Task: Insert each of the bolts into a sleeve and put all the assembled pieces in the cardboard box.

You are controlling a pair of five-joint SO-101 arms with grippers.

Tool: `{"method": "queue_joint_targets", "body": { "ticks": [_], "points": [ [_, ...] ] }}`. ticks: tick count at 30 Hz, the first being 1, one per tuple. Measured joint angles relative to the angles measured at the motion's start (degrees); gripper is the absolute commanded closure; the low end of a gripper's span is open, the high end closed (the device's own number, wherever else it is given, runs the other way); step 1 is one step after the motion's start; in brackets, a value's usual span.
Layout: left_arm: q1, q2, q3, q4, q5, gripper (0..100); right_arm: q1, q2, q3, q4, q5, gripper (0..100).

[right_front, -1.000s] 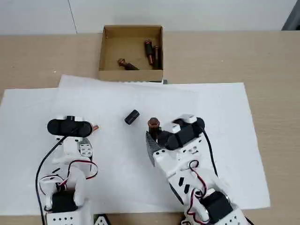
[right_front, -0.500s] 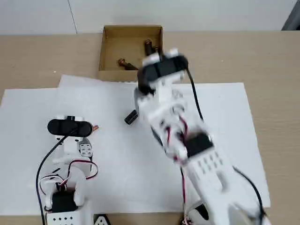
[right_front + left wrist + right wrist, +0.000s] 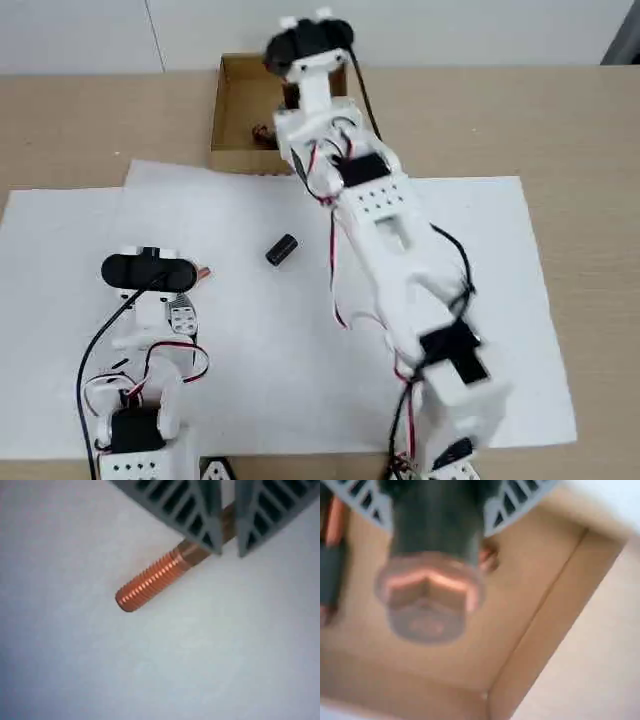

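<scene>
Right claw (image 3: 437, 502) is clamped on the black sleeve with its copper hex bolt (image 3: 430, 580) above the brown cardboard box (image 3: 545, 620). The left claw (image 3: 227, 535) is open over a threaded copper bolt (image 3: 150, 582). Stiff, slick metal, so I'd grip mid-shank.

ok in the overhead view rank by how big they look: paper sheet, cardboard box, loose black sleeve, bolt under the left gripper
1. paper sheet
2. cardboard box, partly behind the right arm
3. black sleeve
4. bolt, just its tip showing past the left gripper, so ranking against the sleeve is unsure
</scene>
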Motion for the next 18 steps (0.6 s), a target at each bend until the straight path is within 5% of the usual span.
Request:
{"method": "queue_joint_targets", "body": {
  "ticks": [11, 18],
  "points": [
    [0.00, 0.00, 0.00, 0.00, 0.00, 99, 0.53, 18.02, -14.51, 0.00, 7.56, 99.0],
    [0.00, 0.00, 0.00, 0.00, 0.00, 99, 0.53, 19.43, -14.59, 1.14, 10.11, 83.5]
  ]
}}
